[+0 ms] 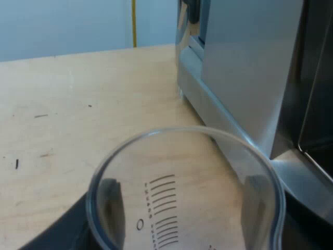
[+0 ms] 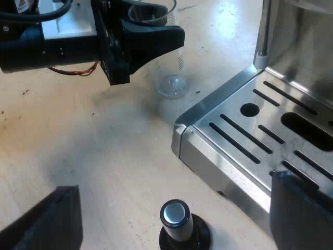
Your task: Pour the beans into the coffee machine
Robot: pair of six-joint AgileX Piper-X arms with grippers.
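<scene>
My left gripper [image 1: 184, 208] is shut on a clear measuring glass [image 1: 182, 156], one dark finger pressed against each side of it. The printed scale and bare wood show through the glass, and I see no beans inside. In the right wrist view the left gripper [image 2: 166, 26] holds the measuring glass [image 2: 171, 78] upright, low over the table, near the corner of the espresso machine [image 2: 250, 135]. The machine's steel side [image 1: 244, 67] rises close beside the glass. My right gripper [image 2: 174, 187] hangs open above a tamper [image 2: 177, 221].
The tamper, with a silver top on a black base, stands on the wooden table [image 2: 104, 156] close to the machine's slotted drip tray [image 2: 260, 130]. A steel wand [image 2: 263, 31] hangs over the tray's corner.
</scene>
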